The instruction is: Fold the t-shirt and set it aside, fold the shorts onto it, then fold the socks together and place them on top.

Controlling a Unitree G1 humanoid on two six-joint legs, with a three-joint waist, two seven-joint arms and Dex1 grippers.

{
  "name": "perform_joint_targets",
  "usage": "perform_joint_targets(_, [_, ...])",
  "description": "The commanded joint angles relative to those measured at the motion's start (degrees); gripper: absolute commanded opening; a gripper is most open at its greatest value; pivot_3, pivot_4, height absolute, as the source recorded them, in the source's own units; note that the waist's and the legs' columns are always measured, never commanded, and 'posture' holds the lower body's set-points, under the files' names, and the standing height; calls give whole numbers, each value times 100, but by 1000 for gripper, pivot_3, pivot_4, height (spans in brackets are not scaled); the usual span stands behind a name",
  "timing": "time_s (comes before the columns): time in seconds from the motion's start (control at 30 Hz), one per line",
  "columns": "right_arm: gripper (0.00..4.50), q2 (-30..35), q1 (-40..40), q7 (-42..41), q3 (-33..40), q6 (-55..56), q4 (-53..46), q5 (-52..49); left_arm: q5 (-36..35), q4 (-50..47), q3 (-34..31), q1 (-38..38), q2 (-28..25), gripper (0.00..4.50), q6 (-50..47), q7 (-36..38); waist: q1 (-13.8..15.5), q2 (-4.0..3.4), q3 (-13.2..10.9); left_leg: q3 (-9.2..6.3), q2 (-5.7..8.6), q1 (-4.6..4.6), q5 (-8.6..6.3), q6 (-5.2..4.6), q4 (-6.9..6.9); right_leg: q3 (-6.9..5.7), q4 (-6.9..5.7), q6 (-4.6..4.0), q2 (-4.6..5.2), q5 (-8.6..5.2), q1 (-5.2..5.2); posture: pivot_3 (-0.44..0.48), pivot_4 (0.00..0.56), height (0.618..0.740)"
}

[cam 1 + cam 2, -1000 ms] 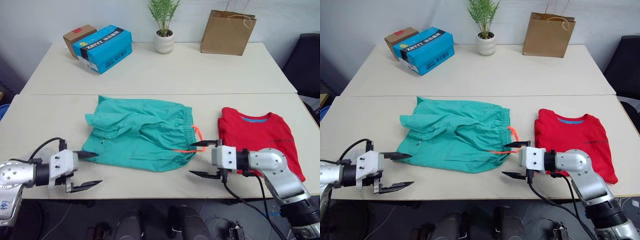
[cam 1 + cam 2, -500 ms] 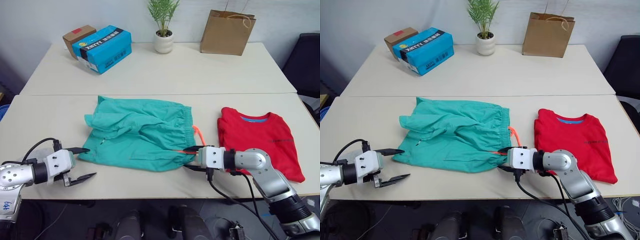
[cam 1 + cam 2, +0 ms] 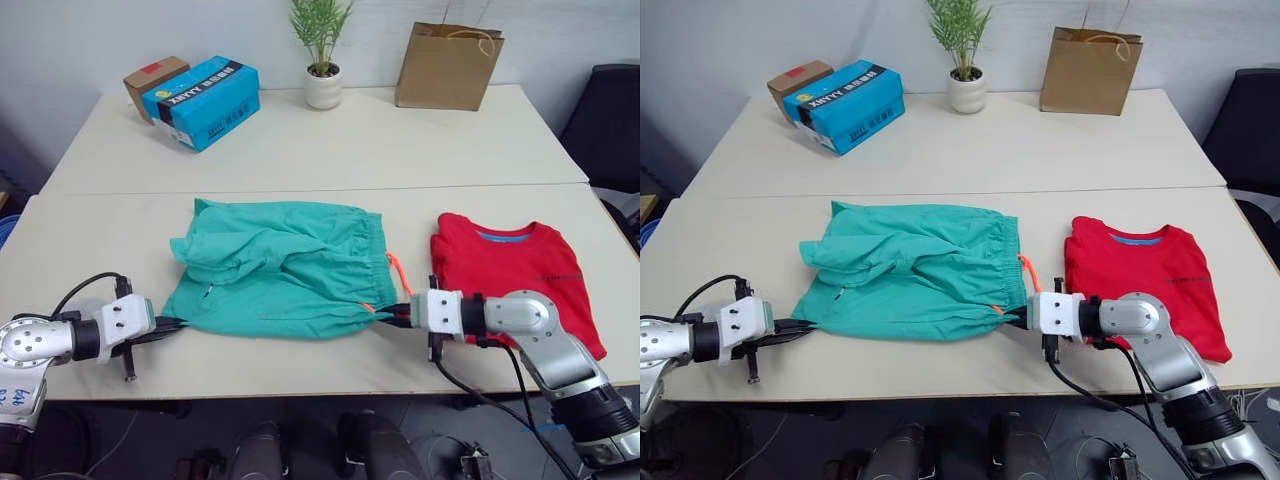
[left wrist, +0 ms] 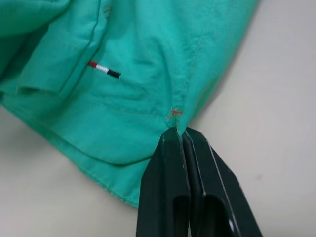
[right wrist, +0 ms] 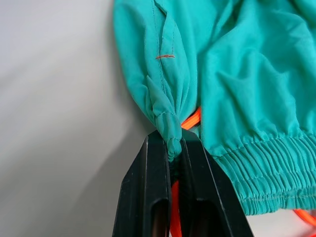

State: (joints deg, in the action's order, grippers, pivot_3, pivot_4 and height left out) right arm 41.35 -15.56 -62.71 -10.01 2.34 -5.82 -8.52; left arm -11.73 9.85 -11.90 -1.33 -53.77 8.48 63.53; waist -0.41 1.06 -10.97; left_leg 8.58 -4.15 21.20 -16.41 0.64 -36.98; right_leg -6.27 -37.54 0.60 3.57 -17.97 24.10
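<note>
Teal shorts [image 3: 282,268] are spread at the middle of the pale surface [image 3: 90,230]. Their near corners are pinched by both end effectors, the left end effector [image 4: 183,136] and the right end effector [image 5: 169,148]. A folded red t-shirt [image 3: 518,280] lies just right. A paper bag [image 3: 449,65] stands behind; its contents cannot be seen.

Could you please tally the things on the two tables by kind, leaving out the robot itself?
Garments: 2, the shorts and the t-shirt
Boxes: 2, the blue box and the brown box
Potted plants: 1
Paper bags: 1
Total: 6
</note>
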Motion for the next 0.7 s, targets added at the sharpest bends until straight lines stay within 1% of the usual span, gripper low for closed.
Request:
perform_joint_targets(0.03, [0, -144, -86, 127, 487, -953, -360, -865, -312, -601, -53, -464, -311, 12, -875, 362, -35, 6, -1, 0, -4, 3, -2, 3, 0, 0, 0, 0, -2, 0, 2, 0, 150, 740])
perform_joint_targets(0.13, [0, 25, -37, -260, 511, -981, -415, -1043, -1043, -1269, -413, -775, -441, 12, -1770, 560, -87, 6, -1, 8, -3, 14, -8, 6, 3, 3, 2, 0, 0, -1, 16, 0, 150, 740])
perform_joint_targets(0.2, [0, 65, 11, -508, 543, -960, -429, -1220, -1390, -1630, -626, -992, -566, 12, -2251, 752, -116, 18, -8, 8, -4, 32, -9, 5, 2, 3, 2, 0, -1, -2, 33, 0, 150, 740])
perform_joint_targets(0.23, [0, 212, 176, -944, 565, -1071, -625, -1588, -1632, -1986, -844, -1351, -808, 12, -2807, 1006, -124, 26, -12, 8, -4, 35, -9, 5, 1, 2, 2, 1, -1, -2, 35, 0, 150, 740])
perform_joint_targets(0.3, [0, 454, 440, -1441, 549, -1314, -917, -2009, -1972, -2534, -1212, -1951, -1196, 12, -3699, 1399, -133, 51, -23, 8, -7, 39, -8, 6, 1, 2, 0, -1, -6, -3, 41, 0, 150, 740])
perform_joint_targets(0.37, [0, 709, 646, -1653, 382, -1559, -1070, -2022, -2229, -2974, -1554, -2460, -1507, 12, -4425, 1724, -130, 53, -24, 8, -8, 34, -11, 11, 1, 2, 2, -3, -8, -7, 39, 0, 150, 740])
perform_joint_targets(0.43, [0, 872, 706, -1776, 232, -1606, -1059, -1850, -2434, -3218, -1743, -2610, -1652, 12, -4906, 1784, -118, 46, -26, 8, -5, 33, -11, 9, -1, 3, 7, -4, -6, -8, 36, 0, 150, 740])
perform_joint_targets(0.5, [0, 881, 650, -1772, 192, -1668, -1003, -1793, -2584, -3265, -1758, -2424, -1638, 12, -5165, 1639, -114, 46, -26, 8, -3, 33, -11, 11, -4, 5, 12, -6, -6, -8, 37, 0, 150, 740])
perform_joint_targets(0.53, [0, 850, 599, -1744, 205, -1678, -963, -1790, -2641, -3251, -1730, -2263, -1590, 12, -5229, 1534, -109, 47, -26, 7, -4, 33, -19, 28, -5, 6, 13, -11, -6, -10, 37, 0, 150, 740])
perform_joint_targets(0.57, [0, 835, 537, -1742, 222, -1686, -917, -1794, -2716, -3222, -1691, -2062, -1518, 12, -5262, 1437, -107, 46, -26, 5, -3, 33, -22, 36, -6, 6, 13, -16, -7, -13, 37, 0, 150, 740])
perform_joint_targets(0.63, [0, 773, 374, -1791, 267, -1485, -749, -1748, -2838, -3079, -1573, -1435, -1205, 12, -5164, 1109, -105, 43, -27, 3, -2, 34, -19, 39, -4, 7, 13, -19, -7, -14, 39, 0, 150, 740])
perform_joint_targets(0.67, [0, 442, 96, -1974, 458, -701, -445, -1853, -2901, -2922, -1502, -946, -966, 12, -5066, 870, -104, 43, -27, 3, -1, 34, -19, 39, -3, 8, 12, -18, -7, -14, 38, 0, 150, 740])
perform_joint_targets(0.7, [0, 209, -376, -1882, 572, -46, 27, -1671, -2972, -2633, -1452, -236, -633, 12, -5002, 470, -102, 50, -28, 2, -1, 33, -17, 36, -3, 9, 11, -16, -8, -11, 36, 0, 150, 740])
